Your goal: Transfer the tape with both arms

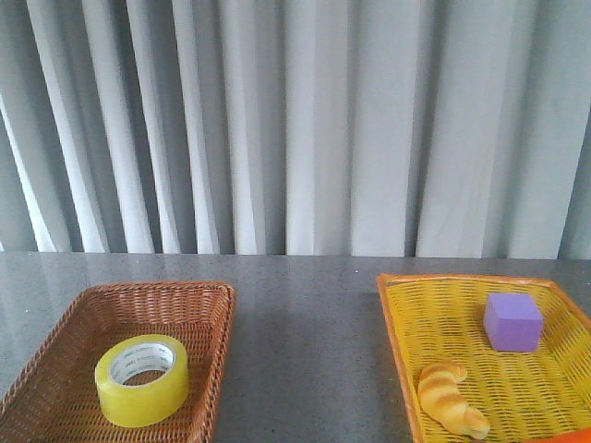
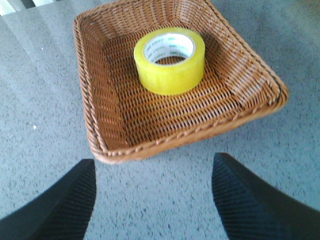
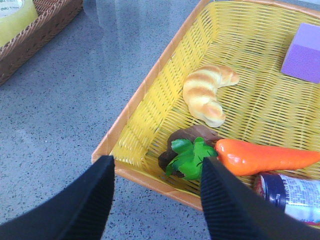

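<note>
Two baskets on a grey tabletop before pale curtains.

On the left, a brown wicker basket holds the tape, lying flat with its white printed core facing up. Well apart on the right, a yellow basket holds a purple block and a croissant toy; something orange shows at its lower edge.

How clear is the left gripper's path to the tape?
Probably clear: the left gripper is open and faces the brown basket, where the tape lies flat, alone and uncovered.
</note>
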Robot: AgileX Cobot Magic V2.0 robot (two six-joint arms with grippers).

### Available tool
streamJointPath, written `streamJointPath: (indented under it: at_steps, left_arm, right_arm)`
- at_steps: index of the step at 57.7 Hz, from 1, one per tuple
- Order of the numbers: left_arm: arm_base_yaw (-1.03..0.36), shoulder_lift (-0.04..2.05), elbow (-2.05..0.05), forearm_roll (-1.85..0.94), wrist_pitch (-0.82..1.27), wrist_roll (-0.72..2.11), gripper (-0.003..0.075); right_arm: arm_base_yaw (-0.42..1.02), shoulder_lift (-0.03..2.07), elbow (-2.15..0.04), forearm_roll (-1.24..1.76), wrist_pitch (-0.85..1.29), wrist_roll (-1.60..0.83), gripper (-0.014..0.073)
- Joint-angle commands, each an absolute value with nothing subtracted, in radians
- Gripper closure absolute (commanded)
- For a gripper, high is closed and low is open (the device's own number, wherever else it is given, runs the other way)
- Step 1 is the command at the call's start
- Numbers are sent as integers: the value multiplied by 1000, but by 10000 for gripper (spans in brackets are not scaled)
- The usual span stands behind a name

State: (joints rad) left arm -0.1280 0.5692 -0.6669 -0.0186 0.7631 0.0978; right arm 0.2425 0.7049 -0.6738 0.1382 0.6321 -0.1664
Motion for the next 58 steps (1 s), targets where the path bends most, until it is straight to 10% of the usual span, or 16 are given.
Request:
streamJointPath:
  at_steps: [1, 18, 47, 58]
  left_arm:
    - [-127, 518, -636, -32, 678, 89, 234]
    - [-127, 493, -582, -40, 631, -10, 268]
    - [-127, 493, -575, -40, 605, -12, 729]
    - [-127, 493, -575, -40, 597, -12, 727]
  right_arm:
    - [235, 702, -701, 144, 571, -167, 213]
    - [235, 702, -701, 144, 571, -167, 221]
    - [235, 702, -701, 144, 592, -167, 605]
    - [235, 702, -701, 141, 596, -167, 602]
